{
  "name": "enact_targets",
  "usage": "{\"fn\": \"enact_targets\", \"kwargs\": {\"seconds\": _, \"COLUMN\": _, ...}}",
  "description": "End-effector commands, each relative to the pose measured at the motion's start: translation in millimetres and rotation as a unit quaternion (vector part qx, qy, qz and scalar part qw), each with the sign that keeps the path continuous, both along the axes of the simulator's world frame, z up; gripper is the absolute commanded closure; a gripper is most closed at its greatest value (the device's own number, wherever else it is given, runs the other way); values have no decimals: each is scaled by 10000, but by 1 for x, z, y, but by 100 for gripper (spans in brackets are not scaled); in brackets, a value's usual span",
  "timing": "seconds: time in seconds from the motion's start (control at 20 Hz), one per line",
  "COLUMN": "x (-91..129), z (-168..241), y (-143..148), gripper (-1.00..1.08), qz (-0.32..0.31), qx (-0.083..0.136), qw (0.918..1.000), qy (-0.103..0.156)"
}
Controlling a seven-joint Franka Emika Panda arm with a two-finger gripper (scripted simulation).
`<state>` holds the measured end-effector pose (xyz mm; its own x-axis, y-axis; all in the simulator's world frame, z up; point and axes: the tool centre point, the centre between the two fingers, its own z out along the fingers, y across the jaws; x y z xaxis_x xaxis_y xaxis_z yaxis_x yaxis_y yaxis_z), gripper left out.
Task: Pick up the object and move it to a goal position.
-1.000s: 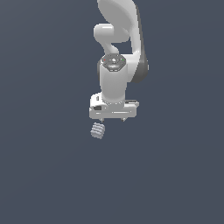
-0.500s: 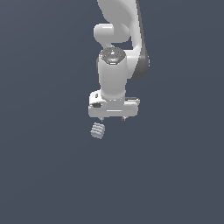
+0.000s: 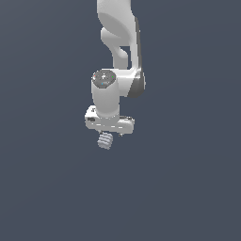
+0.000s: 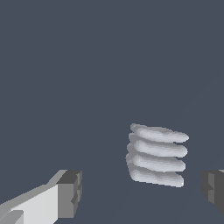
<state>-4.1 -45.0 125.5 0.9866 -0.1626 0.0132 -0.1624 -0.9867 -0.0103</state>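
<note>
The object [image 3: 105, 140] is a small pale grey ridged block lying on the dark grey floor. In the exterior view it sits just below the white arm's hand. My gripper [image 3: 111, 132] hangs straight over it, its fingers mostly hidden by the hand. In the wrist view the object [image 4: 157, 155] lies between the two dark finger pads, closer to one fingertip [image 4: 213, 189] than to the other [image 4: 70, 192]. My gripper [image 4: 142, 190] is open and touches nothing.
The floor [image 3: 188, 188] is a plain dark grey surface with no other objects, edges or markers in view. The white arm [image 3: 120, 42] rises above the hand.
The hand has shifted toward the exterior view's left and slightly lower, so it now stands over the object. The object has not moved.
</note>
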Motion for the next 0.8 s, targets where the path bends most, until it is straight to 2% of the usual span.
{"fn": "enact_targets", "kwargs": {"seconds": 0.0, "x": -5, "z": -17, "y": -16, "gripper": -92, "qz": -314, "qx": -12, "qw": 9995, "qy": 36}}
{"fn": "enact_targets", "kwargs": {"seconds": 0.25, "x": -11, "z": -34, "y": -33, "gripper": -92, "qz": -641, "qx": -33, "qw": 9979, "qy": 73}}
{"fn": "enact_targets", "kwargs": {"seconds": 0.75, "x": -12, "z": -51, "y": -34, "gripper": -92, "qz": -646, "qx": -34, "qw": 9979, "qy": 79}}
